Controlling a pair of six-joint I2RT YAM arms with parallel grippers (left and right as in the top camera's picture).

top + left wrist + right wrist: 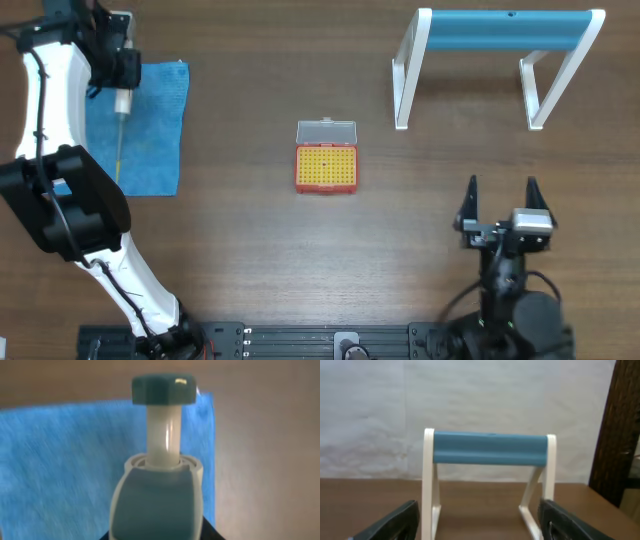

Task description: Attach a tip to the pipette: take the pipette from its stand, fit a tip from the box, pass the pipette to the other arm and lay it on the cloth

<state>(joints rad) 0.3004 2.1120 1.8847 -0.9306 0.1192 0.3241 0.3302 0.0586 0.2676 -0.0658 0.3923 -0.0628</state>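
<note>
Well, my left gripper (118,78) clamps the pipette (122,103) over the far-left cloth (160,120). My right gripper (502,186) — wide open, empty — faces the stand (505,28).

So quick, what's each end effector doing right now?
Left end effector: closed, holding the pipette over the cloth.
Right end effector: open, empty.
</note>
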